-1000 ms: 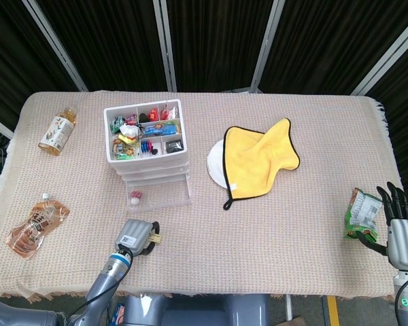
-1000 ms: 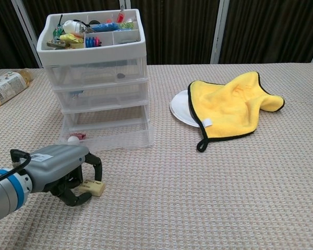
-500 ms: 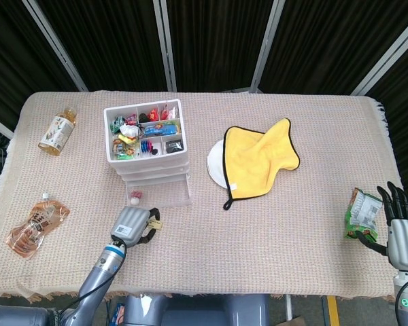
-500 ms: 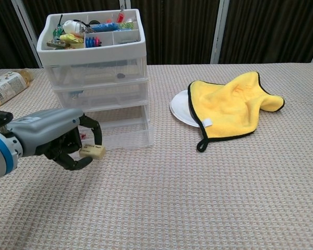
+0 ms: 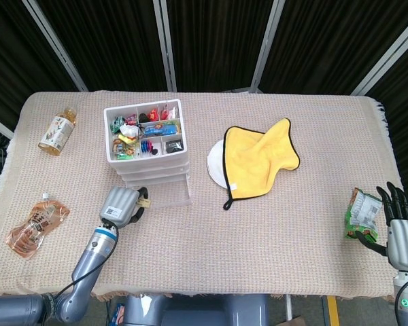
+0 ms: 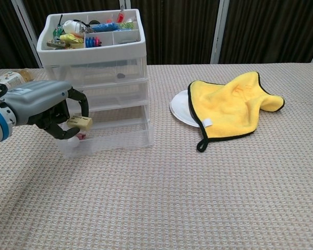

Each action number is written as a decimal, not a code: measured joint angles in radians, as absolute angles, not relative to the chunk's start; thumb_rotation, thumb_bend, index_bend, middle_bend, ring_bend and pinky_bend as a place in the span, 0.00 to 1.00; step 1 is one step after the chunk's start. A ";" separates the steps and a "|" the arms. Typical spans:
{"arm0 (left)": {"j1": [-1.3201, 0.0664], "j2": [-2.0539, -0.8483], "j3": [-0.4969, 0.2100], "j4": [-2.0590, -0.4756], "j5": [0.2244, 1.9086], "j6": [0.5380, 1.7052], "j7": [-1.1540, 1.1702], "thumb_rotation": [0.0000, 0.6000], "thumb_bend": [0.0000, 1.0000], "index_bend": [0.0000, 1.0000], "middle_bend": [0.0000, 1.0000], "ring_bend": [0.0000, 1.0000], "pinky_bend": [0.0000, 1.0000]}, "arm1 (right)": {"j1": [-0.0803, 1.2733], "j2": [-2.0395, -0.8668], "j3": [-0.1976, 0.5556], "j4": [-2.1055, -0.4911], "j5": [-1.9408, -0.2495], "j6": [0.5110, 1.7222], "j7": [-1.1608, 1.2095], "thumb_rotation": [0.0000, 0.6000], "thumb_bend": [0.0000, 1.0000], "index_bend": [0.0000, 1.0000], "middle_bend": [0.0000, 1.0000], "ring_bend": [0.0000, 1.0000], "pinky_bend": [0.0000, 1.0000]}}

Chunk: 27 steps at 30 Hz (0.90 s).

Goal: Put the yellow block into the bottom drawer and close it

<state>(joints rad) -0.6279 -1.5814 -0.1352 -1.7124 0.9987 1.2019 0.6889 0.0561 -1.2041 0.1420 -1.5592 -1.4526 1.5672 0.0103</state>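
My left hand (image 6: 44, 107) (image 5: 120, 205) grips the pale yellow block (image 6: 80, 123) (image 5: 143, 202) between its fingers. It hovers over the left end of the pulled-out bottom drawer (image 6: 115, 140) (image 5: 164, 197) of the clear drawer unit (image 6: 94, 78) (image 5: 148, 146). A small red and white item (image 6: 81, 136) lies inside that drawer, mostly hidden by the hand. My right hand (image 5: 400, 227) stays at the table's right edge with its fingers spread and nothing in it.
A yellow cloth (image 5: 258, 157) (image 6: 232, 104) lies half over a white plate (image 5: 215, 163) (image 6: 180, 109) right of the drawers. A bottle (image 5: 58, 129) and an orange pouch (image 5: 35, 225) lie at left. A green snack bag (image 5: 362, 214) sits by my right hand.
My left hand lifted the yellow block off the table and carried it up and back, from in front of the drawers to above the open bottom drawer's left end. The right hand stayed still.
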 measured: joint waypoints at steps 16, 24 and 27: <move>-0.644 -1.610 -0.146 -1.637 0.979 1.169 0.646 1.00 0.48 0.19 0.86 0.79 0.62 | 0.056 -1.201 0.142 -1.564 -1.446 1.561 0.010 1.00 0.06 0.09 0.00 0.00 0.00; -0.635 -1.557 -0.074 -1.644 1.134 1.170 0.628 1.00 0.49 0.22 0.35 0.34 0.35 | 0.055 -1.201 0.143 -1.563 -1.446 1.564 0.010 1.00 0.06 0.09 0.00 0.00 0.00; -0.636 -1.521 -0.032 -1.633 1.236 1.169 0.628 1.00 0.55 0.22 0.24 0.23 0.30 | 0.055 -1.203 0.145 -1.564 -1.445 1.566 0.008 1.00 0.06 0.09 0.00 0.00 0.00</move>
<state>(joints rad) -0.6363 -1.5208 -0.0317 -1.6328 1.2355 1.1694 0.6278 0.0547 -1.2033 0.1445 -1.5637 -1.4454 1.5661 0.0083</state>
